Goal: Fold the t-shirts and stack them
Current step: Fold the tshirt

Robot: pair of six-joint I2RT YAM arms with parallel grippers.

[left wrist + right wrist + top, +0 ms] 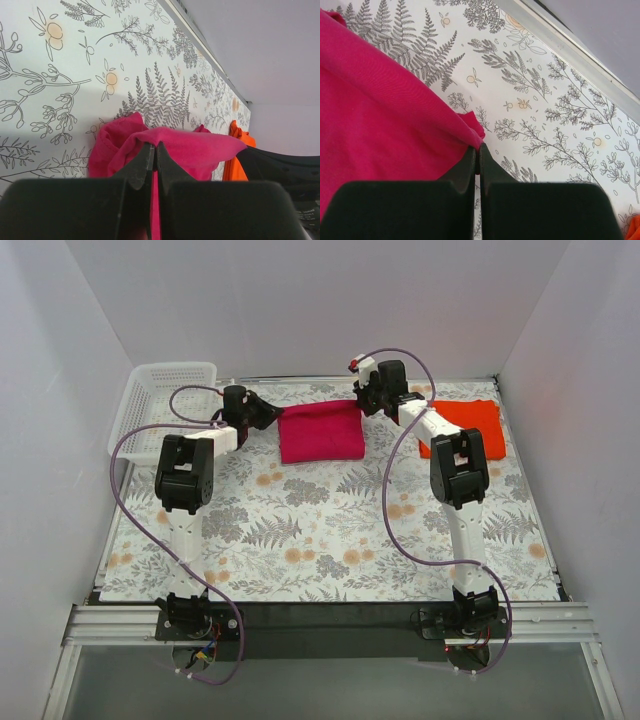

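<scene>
**Top view.** The magenta t-shirt (320,432), folded to a rough rectangle, lies on the fern-printed counter (300,530) at far centre. The orange t-shirt (478,420) lies flat at far right, apart from it and partly hidden behind the right arm. The left tool (262,412) meets the magenta t-shirt's left edge, and the right tool (366,400) meets its far right corner. A white lattice basket (165,400) sits at the far left.

**Left wrist view.** The left tool (154,147) is pressed together, with a strip of magenta cloth pinched between its fingers. The magenta t-shirt (190,145) bunches in raised folds just ahead of the tips. The orange t-shirt (235,150) shows beyond it, to the right.

**Right wrist view.** The right tool (478,149) is pressed together, pinching a corner of the magenta t-shirt (380,115) at its tips. The cloth spreads away to the left, and bare counter (545,115) fills the right. A sliver of orange cloth shows at the lower right edge
</scene>
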